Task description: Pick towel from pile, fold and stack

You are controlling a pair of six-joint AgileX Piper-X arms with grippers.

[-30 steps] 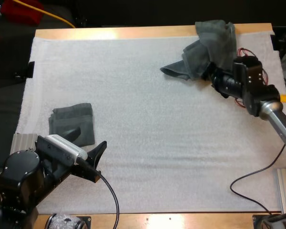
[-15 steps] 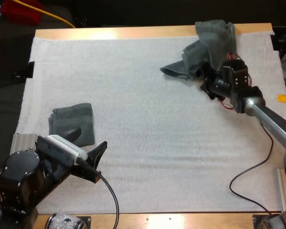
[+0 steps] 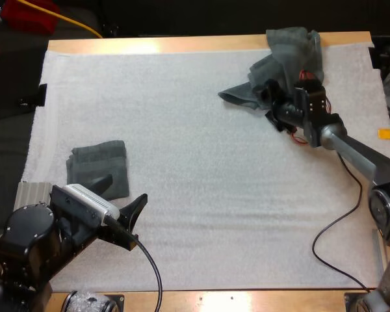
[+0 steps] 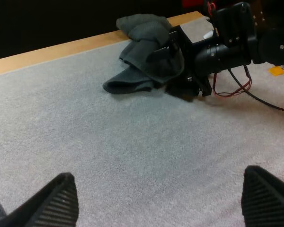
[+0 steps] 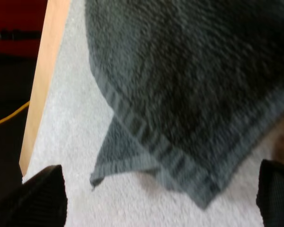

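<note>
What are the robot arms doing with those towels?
They are folding towels and stacking them. The right tool is at the crumpled towel on the far side of the white mat. Its fingers are open right at the towel's edge and have not gripped it yet. The left tool is open too, hovering beside a folded towel that already lies on the near left of the mat.
</note>
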